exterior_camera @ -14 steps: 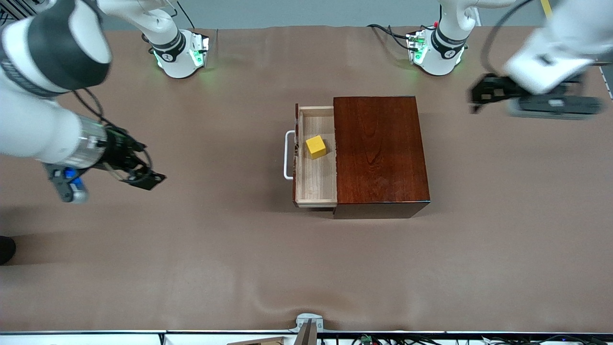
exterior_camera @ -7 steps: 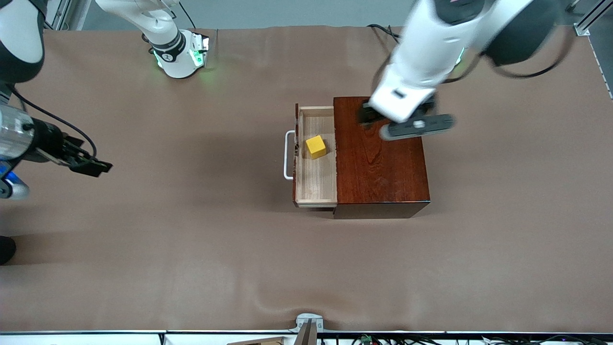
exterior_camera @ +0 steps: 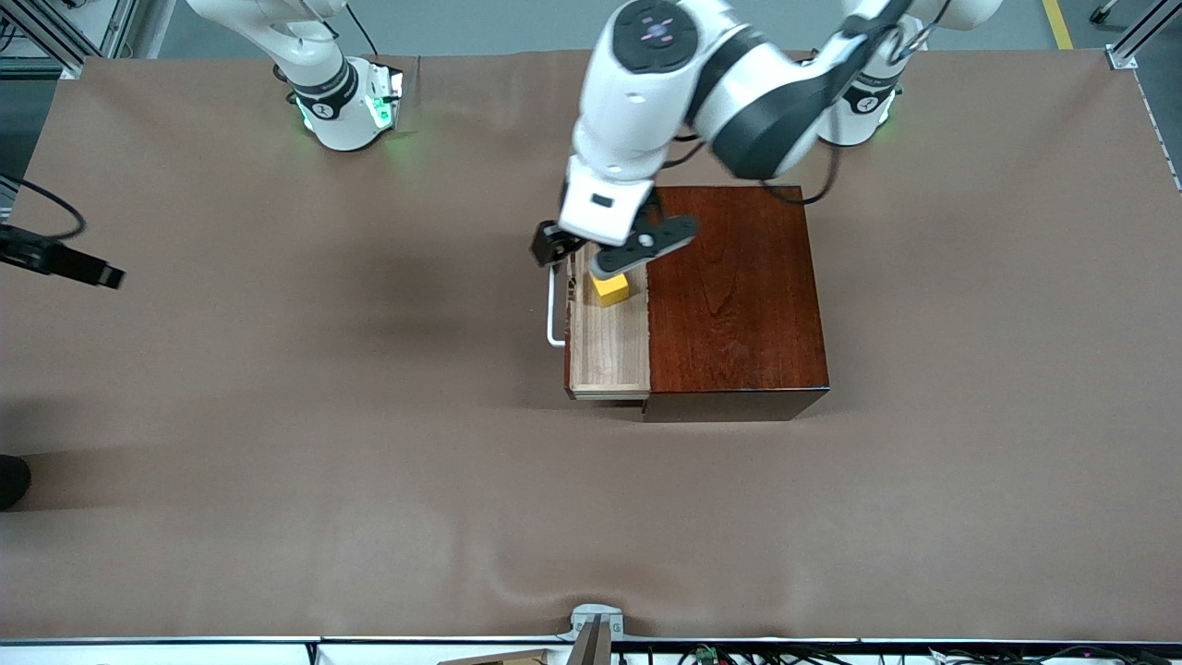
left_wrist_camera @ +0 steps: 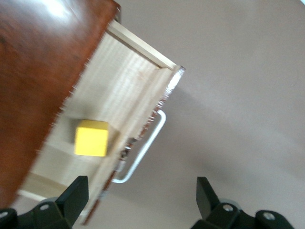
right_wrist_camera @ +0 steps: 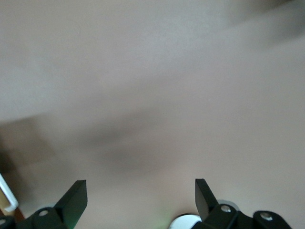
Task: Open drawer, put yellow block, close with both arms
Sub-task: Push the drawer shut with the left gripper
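while the drawer [exterior_camera: 608, 342] stands pulled out toward the right arm's end of the bench [exterior_camera: 277, 480], its pale tray open at frame centre, entries run low to high in the front view.

- drawer: long axis runs near-to-far; closing means a push on its front toward the mahogany box [exterior_camera: 734, 296].
- white handle [exterior_camera: 552, 309]: on the drawer front, upper part hidden under the left arm.
- yellow block [exterior_camera: 611, 288]: inside the tray, in its farther half, partly covered.
- left pincer [exterior_camera: 591, 254]: above the handle and the block, released, nothing held; plainly the nearer arm to the drawer.
- right pincer [exterior_camera: 69, 265]: mid-left edge of frame, over bare bench, well apart from the drawer, released and empty.

views: left wrist view shows the whole block [left_wrist_camera: 91, 138] and handle [left_wrist_camera: 143, 149] uncovered, fingers [left_wrist_camera: 74, 195] spread; the front view hides these. right wrist view shows mostly bare bench between spread fingers [right_wrist_camera: 76, 196].
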Motion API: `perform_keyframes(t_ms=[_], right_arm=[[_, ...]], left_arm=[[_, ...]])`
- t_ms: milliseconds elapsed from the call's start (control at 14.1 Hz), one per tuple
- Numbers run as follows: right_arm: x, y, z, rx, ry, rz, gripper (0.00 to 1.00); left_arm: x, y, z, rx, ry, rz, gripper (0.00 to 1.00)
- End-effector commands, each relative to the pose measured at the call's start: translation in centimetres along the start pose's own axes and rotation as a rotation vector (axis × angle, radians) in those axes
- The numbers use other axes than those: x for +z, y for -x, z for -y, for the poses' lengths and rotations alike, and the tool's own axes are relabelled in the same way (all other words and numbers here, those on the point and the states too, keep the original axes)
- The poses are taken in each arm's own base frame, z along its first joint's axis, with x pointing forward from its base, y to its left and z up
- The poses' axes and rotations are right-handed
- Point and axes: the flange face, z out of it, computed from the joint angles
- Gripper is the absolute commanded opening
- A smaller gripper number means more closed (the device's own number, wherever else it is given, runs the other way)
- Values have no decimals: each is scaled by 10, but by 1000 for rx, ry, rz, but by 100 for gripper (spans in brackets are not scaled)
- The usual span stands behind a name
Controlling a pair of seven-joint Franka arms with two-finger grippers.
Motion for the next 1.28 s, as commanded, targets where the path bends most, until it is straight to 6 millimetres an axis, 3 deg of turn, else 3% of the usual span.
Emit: perform_keyframes(t_ms=[0,142,213,354,496,638,709,850,992,1205], right_arm=[[-6,14,-31,-151,8,-8,100],[-13,21,-35,-189,18,-30,100],[-14,29,-30,-197,40,-28,100],[-10,41,-28,-203,53,-26,100],[-1,57,-33,-204,45,-32,100],[5,67,-34,-214,37,-86,100],[-2,68,-24,-224,42,-102,100],[-36,74,-23,-240,80,-169,100],[-52,81,-18,-246,85,-195,100],[-49,83,-15,-256,67,-170,100]], left_arm=[[49,41,-33,-54,27,-98,100],[79,67,-50,-110,76,-140,100],[102,68,-54,-151,84,-143,100],[123,79,-58,-197,119,-147,100],[164,92,-57,-244,128,-185,100],[185,99,-55,-294,137,-218,100],[191,99,-53,-321,130,-218,100],[205,97,-48,-376,106,-222,100],[213,93,-41,-391,48,-235,100],[223,87,-33,-403,-11,-249,100]])
